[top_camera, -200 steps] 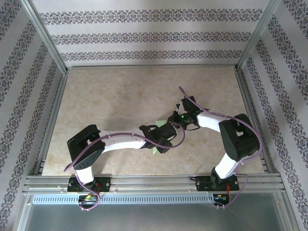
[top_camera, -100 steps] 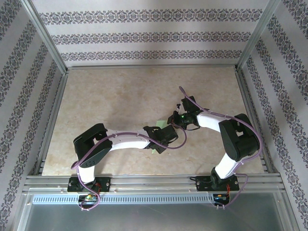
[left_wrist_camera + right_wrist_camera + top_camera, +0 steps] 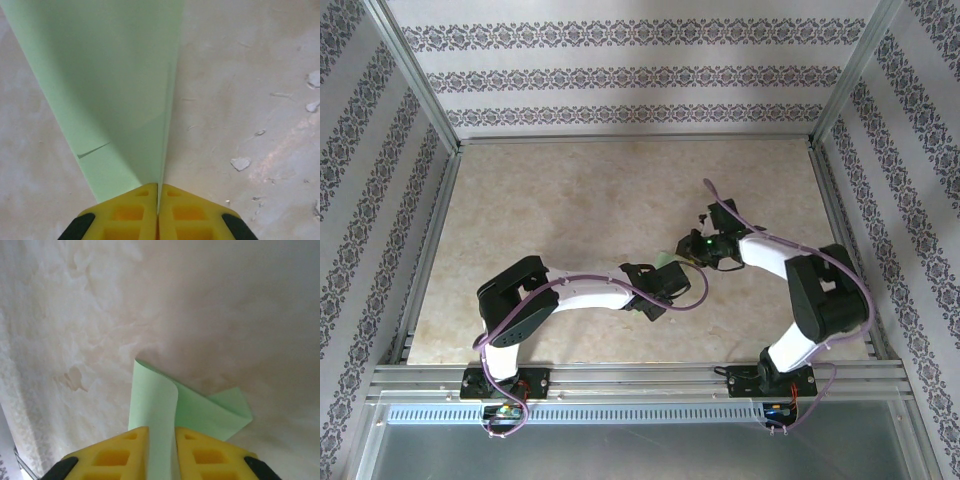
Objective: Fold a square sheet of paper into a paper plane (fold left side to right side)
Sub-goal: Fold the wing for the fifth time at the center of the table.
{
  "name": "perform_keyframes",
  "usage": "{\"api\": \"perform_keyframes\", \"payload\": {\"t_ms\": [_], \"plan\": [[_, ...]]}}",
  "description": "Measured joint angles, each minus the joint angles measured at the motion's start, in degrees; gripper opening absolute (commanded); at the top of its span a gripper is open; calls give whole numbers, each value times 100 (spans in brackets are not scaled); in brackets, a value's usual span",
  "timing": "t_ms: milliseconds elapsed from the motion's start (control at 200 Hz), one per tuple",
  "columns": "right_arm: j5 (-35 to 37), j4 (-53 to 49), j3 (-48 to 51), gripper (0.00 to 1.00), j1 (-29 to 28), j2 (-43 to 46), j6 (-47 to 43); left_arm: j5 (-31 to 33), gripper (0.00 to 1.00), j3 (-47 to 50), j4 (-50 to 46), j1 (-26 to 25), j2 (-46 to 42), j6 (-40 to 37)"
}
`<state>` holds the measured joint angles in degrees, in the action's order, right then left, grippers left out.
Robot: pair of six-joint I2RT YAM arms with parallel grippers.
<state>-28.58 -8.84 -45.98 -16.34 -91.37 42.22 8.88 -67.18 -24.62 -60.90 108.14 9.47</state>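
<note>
I saw the square sheet of paper (image 3: 115,90) near the middle of the desk (image 3: 250,75), between both arms. My left end effector (image 3: 158,192) was shut tight on its edge. My right end effector (image 3: 161,435) was a little open around a curl of paper. The paper looked thin and bendy, so I thought gentle pinches at edges were best.

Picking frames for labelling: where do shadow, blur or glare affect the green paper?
Left wrist: the thin light green paper sheet is sharp, unevenly shaded, no glare. Right wrist: sheet crisp, the beige mottled tabletop soft-focus and brighter at left. Top external: even light, sheet tiny.
</note>
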Motion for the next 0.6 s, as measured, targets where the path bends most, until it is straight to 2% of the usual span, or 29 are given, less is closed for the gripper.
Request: {"api": "perform_keyframes", "payload": {"t_ms": [115,255,465,600], "plan": [[179,-269,181,41,505,708,-280,-372,5,7,35,109,-74,42],[350,-487,442,51,1012,1412,-623,-1213,5,9,210,483,-256,232],[367,-564,964,53,1097,1792,-916,-2656,3,26,568,1097,-260,769],[249,-479,1165,53,1097,1818,-957,-3506,2,208,1132,1379,-162,1298]]}}
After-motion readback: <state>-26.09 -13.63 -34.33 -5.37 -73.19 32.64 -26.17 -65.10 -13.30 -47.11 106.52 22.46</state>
